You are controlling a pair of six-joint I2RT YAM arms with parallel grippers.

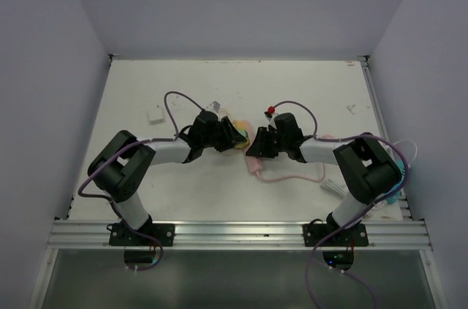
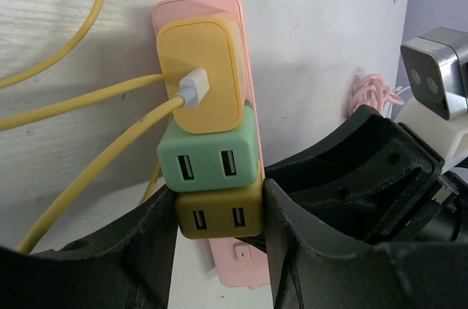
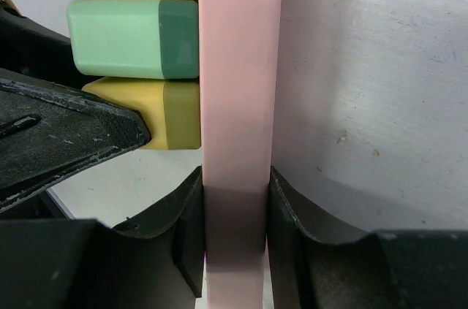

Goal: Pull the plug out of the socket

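Observation:
A pink power strip (image 2: 238, 31) stands on edge on the white table and carries three USB plugs. These are a yellow one (image 2: 201, 68) with a yellow cable (image 2: 73, 101), a green one (image 2: 208, 155) and a mustard one (image 2: 219, 227). My left gripper (image 2: 217, 210) is shut on the mustard plug, one finger on each side. My right gripper (image 3: 235, 229) is shut on the end of the pink strip (image 3: 238, 90). In the top view the two grippers, left (image 1: 235, 136) and right (image 1: 257, 147), meet at mid-table.
The strip's pink cord (image 1: 292, 176) runs right toward the table edge, with a coil (image 2: 369, 93) showing. A small white item (image 1: 155, 113) lies at the back left. Walls enclose the table.

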